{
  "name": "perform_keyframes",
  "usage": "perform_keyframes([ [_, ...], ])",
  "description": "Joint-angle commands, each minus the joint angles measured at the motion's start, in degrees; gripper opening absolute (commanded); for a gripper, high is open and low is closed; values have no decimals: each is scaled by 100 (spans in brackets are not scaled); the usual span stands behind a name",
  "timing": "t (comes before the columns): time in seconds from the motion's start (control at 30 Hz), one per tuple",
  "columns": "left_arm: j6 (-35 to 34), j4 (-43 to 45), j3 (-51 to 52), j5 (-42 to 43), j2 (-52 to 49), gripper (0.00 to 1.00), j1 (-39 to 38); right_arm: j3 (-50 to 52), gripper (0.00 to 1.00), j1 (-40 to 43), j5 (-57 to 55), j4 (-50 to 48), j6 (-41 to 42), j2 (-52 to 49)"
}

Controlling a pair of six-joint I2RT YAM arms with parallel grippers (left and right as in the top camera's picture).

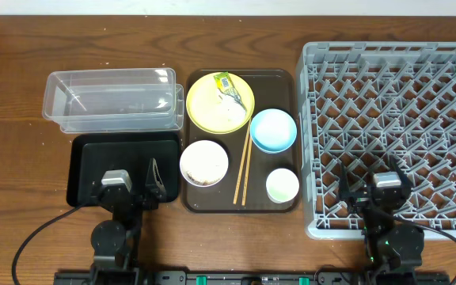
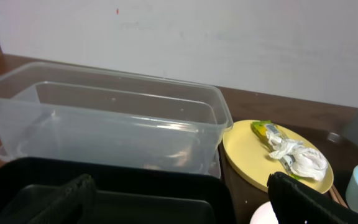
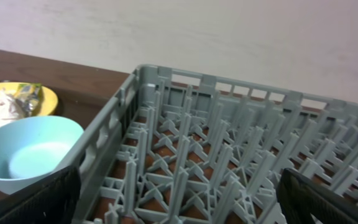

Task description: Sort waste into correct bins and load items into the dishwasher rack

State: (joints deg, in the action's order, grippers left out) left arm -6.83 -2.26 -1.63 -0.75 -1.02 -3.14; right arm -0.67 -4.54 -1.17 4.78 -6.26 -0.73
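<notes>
Wrapper (image 1: 226, 85) on yellow plate (image 1: 200, 103), far-left of brown tray (image 1: 187, 202); jaws wide both sides

Nearest me, L gripper (image 1: 129, 180) hangs over black bin (image 1: 85, 154), just left of tray, jaws spread, nothing in them. R gripper (image 1: 377, 180) likewise released, empty, over near edge of rack (image 1: 394, 87), just right of tray. On tray near end I see white bowl (image 1: 204, 162) left, cup (image 1: 283, 185) right, chopsticks (image 1: 243, 170) btwn. Further back, blue bowl (image 1: 273, 131) on right side. Far-left corner: plate w/ wrapper and whitish scraps (image 1: 228, 109) on it. Clear tub (image 1: 109, 99) sits left of tray's far half.
</notes>
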Motion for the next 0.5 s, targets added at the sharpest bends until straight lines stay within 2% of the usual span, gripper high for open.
perform_keyframes([
  [0.0,-142,-203,-101,-24,-173,91,28,-264,99,50,-334,177,179,-52],
  [0.17,-142,-280,-503,17,-750,91,28,-726,99,50,-505,535,470,-474],
  [0.47,-140,-1432,-2052,79,-2533,91,28,-2291,99,50,-503,1585,664,-2223],
])
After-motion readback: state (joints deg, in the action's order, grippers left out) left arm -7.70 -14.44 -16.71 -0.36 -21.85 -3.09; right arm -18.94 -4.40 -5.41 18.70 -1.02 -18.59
